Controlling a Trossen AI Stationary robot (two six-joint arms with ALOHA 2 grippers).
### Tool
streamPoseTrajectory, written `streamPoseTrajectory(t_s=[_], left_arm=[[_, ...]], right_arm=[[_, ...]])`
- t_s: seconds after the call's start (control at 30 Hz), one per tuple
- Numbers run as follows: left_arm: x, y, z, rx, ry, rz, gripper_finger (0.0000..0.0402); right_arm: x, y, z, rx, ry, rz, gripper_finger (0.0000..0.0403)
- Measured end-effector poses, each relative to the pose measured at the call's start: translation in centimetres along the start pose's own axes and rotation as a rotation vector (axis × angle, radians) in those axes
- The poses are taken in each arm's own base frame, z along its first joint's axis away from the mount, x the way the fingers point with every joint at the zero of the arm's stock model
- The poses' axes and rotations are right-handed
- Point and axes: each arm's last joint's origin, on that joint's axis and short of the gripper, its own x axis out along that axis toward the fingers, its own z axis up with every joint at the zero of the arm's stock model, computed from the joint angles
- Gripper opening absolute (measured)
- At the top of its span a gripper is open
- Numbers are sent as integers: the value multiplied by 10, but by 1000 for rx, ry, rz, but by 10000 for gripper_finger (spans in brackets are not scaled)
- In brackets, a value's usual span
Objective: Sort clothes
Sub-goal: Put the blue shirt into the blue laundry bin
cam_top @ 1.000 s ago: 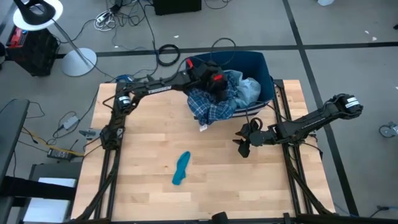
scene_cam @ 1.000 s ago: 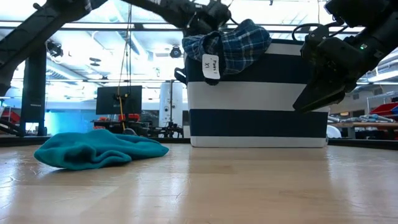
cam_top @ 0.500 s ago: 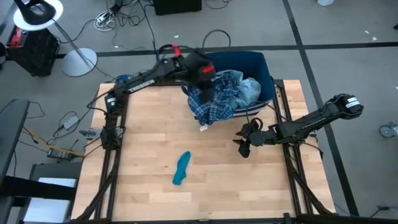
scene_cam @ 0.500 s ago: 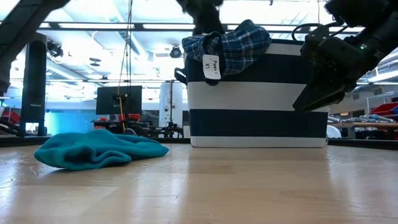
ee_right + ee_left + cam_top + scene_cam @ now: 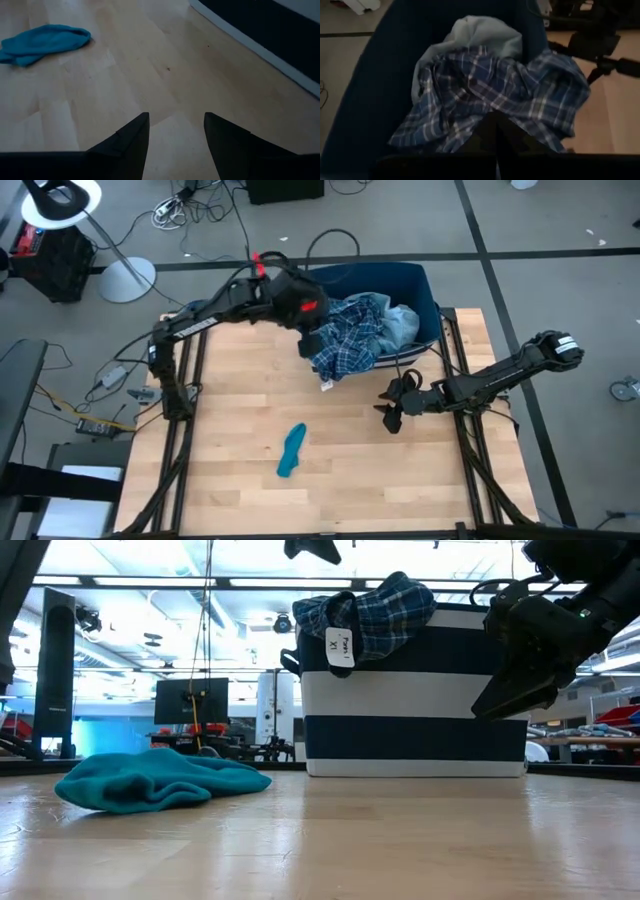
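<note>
High view shows you the left gripper [image 5: 312,340] raised over the near edge of the dark-blue bin [image 5: 432,298], its fingers closed together with nothing held. Under it the plaid shirt [image 5: 350,340] spills out of the bin and hangs over the rim above the desk [image 5: 230,430], a white tag dangling at its lower edge. You can see a light-blue denim piece [image 5: 405,322] lying in the bin beside the shirt. From the left wrist view you look down on the same shirt, with the pale denim bunched behind it. Your right gripper [image 5: 391,418] hovers low above the desk, just in front of the bin, its 2 fingers [image 5: 131,137] spread apart and empty. You find the teal sock [image 5: 292,450] flat on the desk, well apart from both grippers.
</note>
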Motion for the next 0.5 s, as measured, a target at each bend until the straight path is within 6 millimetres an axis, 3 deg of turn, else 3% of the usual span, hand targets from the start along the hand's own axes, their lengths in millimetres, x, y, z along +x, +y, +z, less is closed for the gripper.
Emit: streamPoseTrajectory(t_s=[0.2, 0.5], left_arm=[[-19, -7, -28, -21, 1, 41, 0], [-44, -32, -115, -112, -209, 24, 0]], right_arm=[[-2, 4, -3, 10, 11, 20, 190], [-3, 6, -5, 1, 15, 33, 190]])
